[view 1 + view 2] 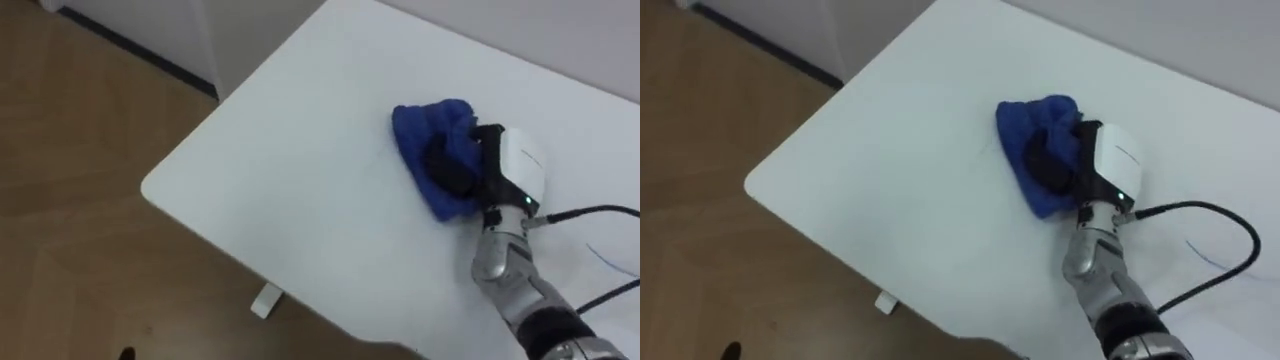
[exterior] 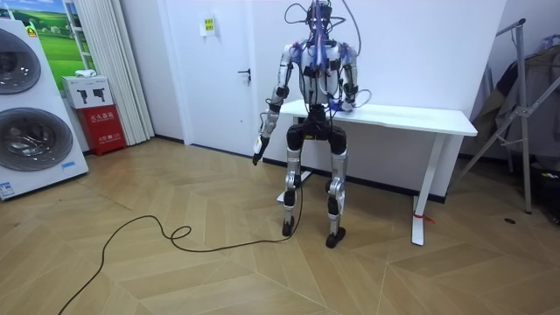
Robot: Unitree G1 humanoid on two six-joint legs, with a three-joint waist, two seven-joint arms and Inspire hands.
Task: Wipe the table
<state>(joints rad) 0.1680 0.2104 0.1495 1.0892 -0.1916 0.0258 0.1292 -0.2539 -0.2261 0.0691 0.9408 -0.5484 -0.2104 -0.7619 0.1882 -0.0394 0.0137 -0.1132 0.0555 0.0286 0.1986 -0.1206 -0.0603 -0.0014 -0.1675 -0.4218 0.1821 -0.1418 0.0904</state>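
Right forearm stretches forward; right hand (image 1: 515, 165) curled into blue cloth (image 1: 425, 125) on table (image 1: 300, 170).

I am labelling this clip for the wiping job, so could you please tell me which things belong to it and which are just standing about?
Part of the job: cloth, table, right hand on the cloth.
Just standing about: washing machines, red box, door; left hand hanging idle.
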